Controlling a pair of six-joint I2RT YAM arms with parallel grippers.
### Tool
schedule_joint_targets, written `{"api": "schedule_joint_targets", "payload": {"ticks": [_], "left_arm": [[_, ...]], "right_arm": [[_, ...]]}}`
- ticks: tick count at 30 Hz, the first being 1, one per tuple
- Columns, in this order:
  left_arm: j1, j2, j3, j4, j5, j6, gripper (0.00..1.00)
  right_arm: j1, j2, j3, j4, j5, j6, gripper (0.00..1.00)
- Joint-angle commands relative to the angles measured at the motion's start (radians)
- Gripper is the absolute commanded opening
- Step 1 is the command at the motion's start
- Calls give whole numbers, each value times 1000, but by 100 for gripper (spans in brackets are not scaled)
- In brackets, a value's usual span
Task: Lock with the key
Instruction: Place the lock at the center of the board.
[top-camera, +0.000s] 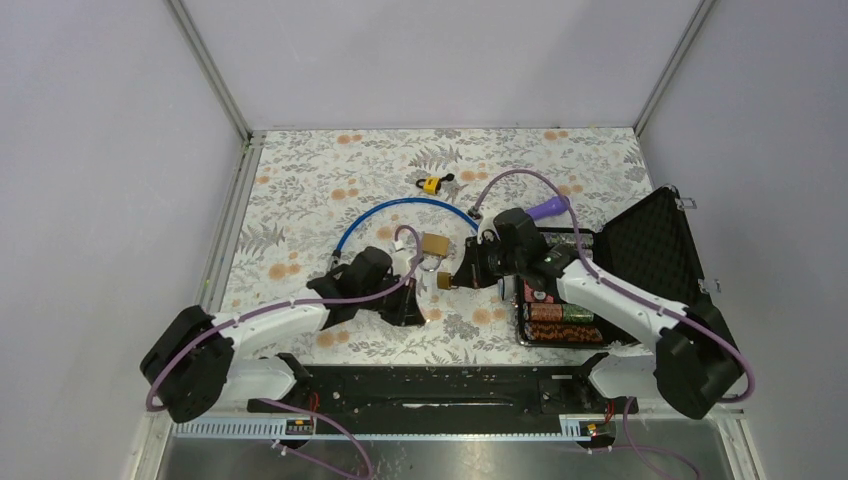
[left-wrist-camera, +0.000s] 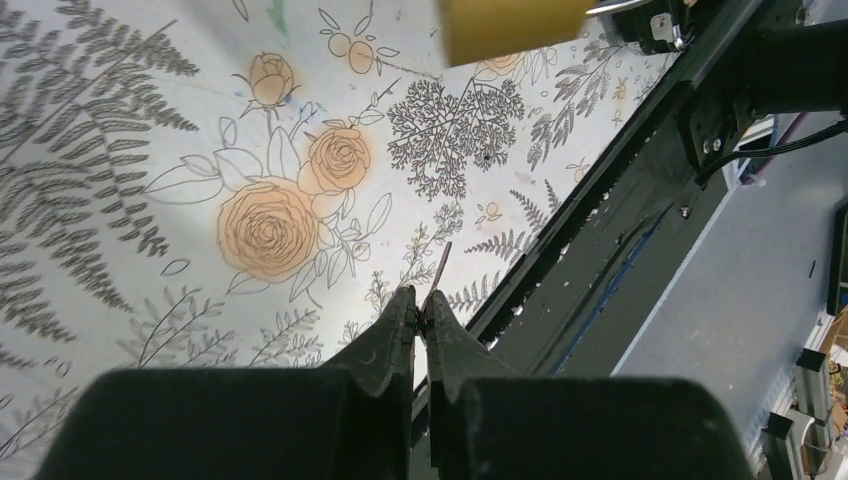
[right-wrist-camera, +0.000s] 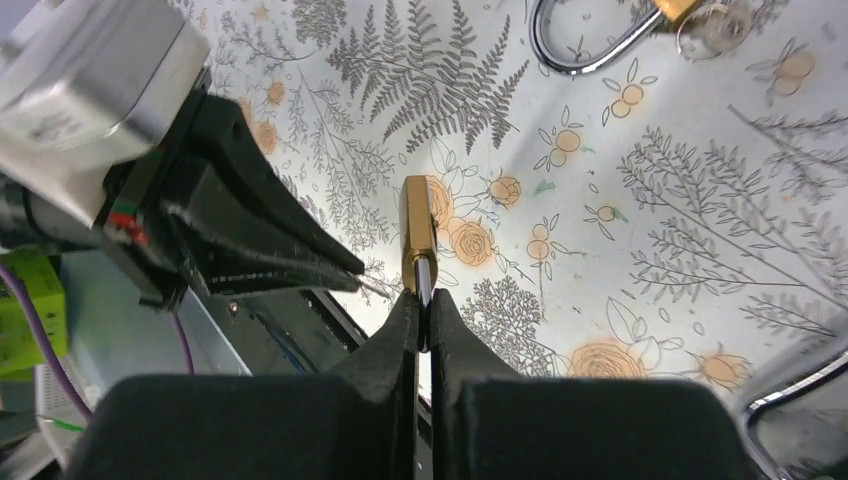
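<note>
My right gripper (top-camera: 462, 278) (right-wrist-camera: 422, 300) is shut on a small brass padlock (top-camera: 443, 282) (right-wrist-camera: 418, 232), gripping its steel shackle end and holding it just above the table. My left gripper (top-camera: 408, 306) (left-wrist-camera: 420, 300) is shut on a thin key (left-wrist-camera: 441, 268), seen edge-on and sticking out past the fingertips. In the right wrist view the left gripper (right-wrist-camera: 345, 272) sits just left of the padlock, with the key tip (right-wrist-camera: 378, 289) a short gap from the padlock's lower end. In the left wrist view the padlock (left-wrist-camera: 512, 26) is at the top edge, apart from the key.
A second brass padlock (top-camera: 433, 245) (right-wrist-camera: 585, 48) lies with its shackle open just behind. A blue cable lock (top-camera: 400, 208) and a small yellow padlock (top-camera: 432, 184) lie farther back. An open black case (top-camera: 640, 260) stands at the right. The black base rail (top-camera: 430, 390) runs along the near edge.
</note>
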Motion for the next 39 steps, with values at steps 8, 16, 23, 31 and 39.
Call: {"api": "schedule_joint_targets", "payload": {"ticks": [8,16,23,31,39], "left_arm": [[-51,196,-33,354,-30,-61,1],[-50,201,-5,233,-149,-16,28],[-45,155,12,189,-247,-31,58],[50,58,121,-70,-644,-138,70],[275,148,300,-235,-786,-121,89]], "right_arm": [[15,230,-125,408,-44,212,0],[33,329,-95,300,8,183,0],[35,371,-68,211,-42,187,9],[37,359,-78,80,-69,150,22],[36,214,-12,-44,152,132,73]]}}
